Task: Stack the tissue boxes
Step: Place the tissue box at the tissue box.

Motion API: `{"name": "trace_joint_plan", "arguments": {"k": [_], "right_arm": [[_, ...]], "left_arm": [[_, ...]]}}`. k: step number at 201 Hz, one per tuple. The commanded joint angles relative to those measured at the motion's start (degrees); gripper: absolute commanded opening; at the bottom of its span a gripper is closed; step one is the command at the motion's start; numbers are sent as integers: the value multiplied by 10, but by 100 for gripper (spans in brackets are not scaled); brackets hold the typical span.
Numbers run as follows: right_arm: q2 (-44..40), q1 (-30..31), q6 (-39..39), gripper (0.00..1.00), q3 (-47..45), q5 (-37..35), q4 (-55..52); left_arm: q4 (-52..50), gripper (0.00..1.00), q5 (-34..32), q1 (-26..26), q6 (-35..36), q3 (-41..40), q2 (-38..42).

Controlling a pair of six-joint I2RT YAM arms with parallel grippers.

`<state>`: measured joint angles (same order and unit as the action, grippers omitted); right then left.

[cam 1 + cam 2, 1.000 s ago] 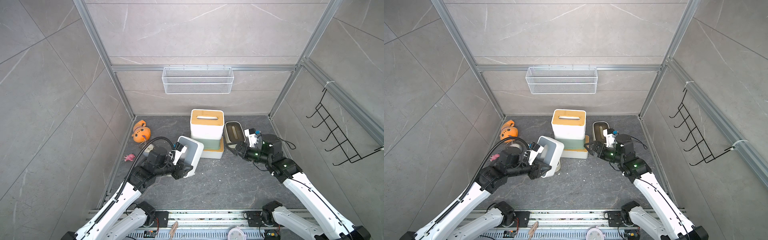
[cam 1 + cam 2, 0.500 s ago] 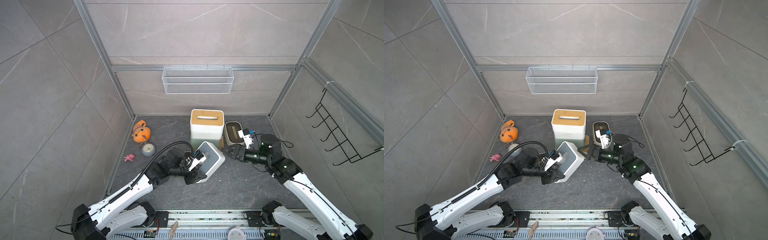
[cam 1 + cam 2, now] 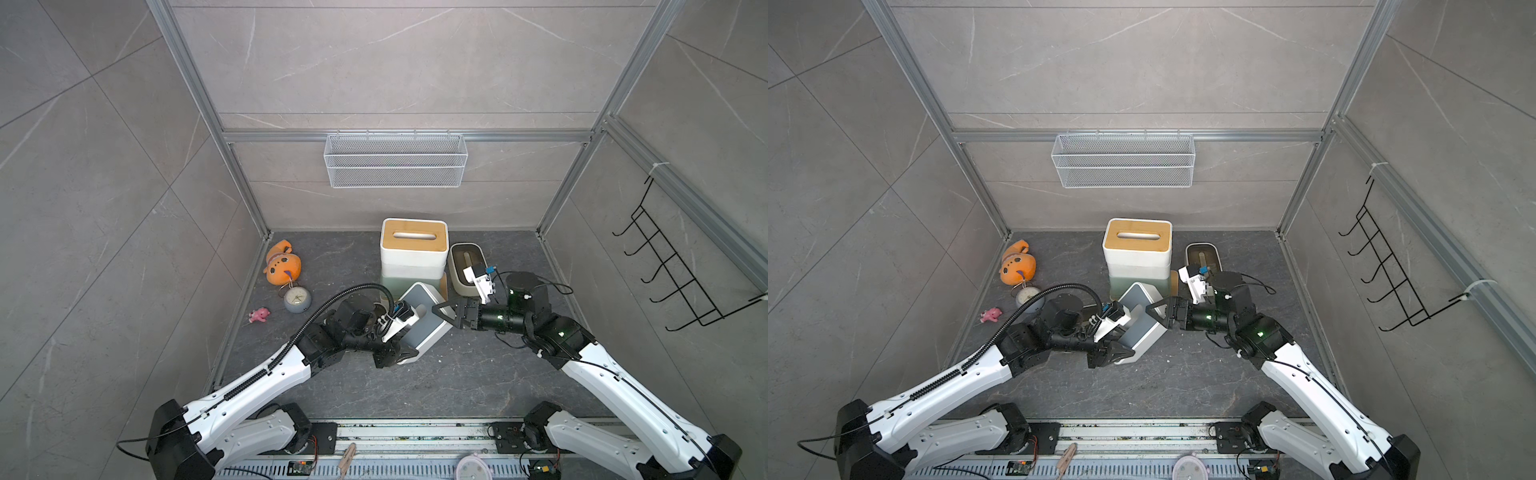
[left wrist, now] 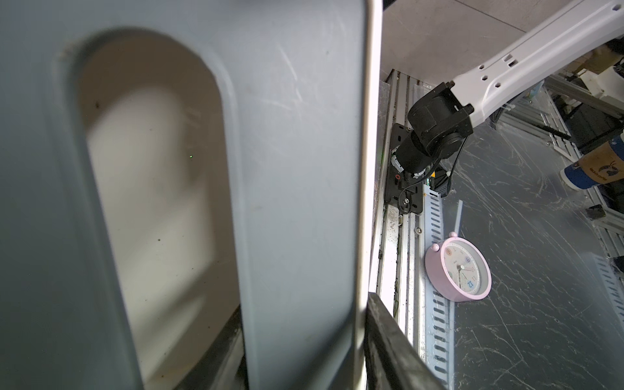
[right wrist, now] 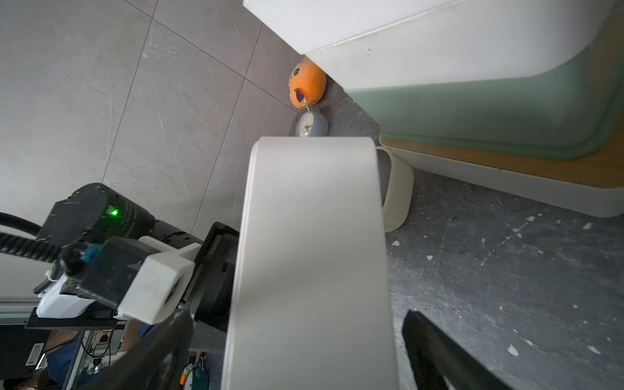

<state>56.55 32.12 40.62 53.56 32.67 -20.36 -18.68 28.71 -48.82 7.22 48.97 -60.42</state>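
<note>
In both top views the left claw (image 3: pixel 401 352) pinches the grey-lidded box (image 3: pixel 428 318), tilted near the stack (image 3: pixel 413 259), while the right claw (image 3: pixel 445 316) sits spread around its other end, likely to steady the lift.

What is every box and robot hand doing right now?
grey-lidded box: tilted, gripped at its lid slot.
left gripper: shut on grey-lidded box.
right gripper: open, jaws straddling that box's end.
bamboo-lidded box: upright, topping the stack.
pale green box: upright, lower in the stack.
cream box: upright on the floor beside the stack.
</note>
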Motion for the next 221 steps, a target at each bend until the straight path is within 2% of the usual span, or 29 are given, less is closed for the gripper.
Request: {"name": "trace_joint_plan", "arguments": {"k": [1,32,149,221], "right_arm": [[11,14,-13,100,6,-7,-12],[15,29,-9,99,11,-13,-17],[-6,37,-14,78,15,-41,-64],[-18,37,-20,73,15,-49,-79]], "left_arm": [[57,22,2,-6,37,7,5],[58,22,-12,-8,45,0,0],[55,22,-23,-8,51,-23,-2],[51,22,-16,-8,52,-25,-4]]}}
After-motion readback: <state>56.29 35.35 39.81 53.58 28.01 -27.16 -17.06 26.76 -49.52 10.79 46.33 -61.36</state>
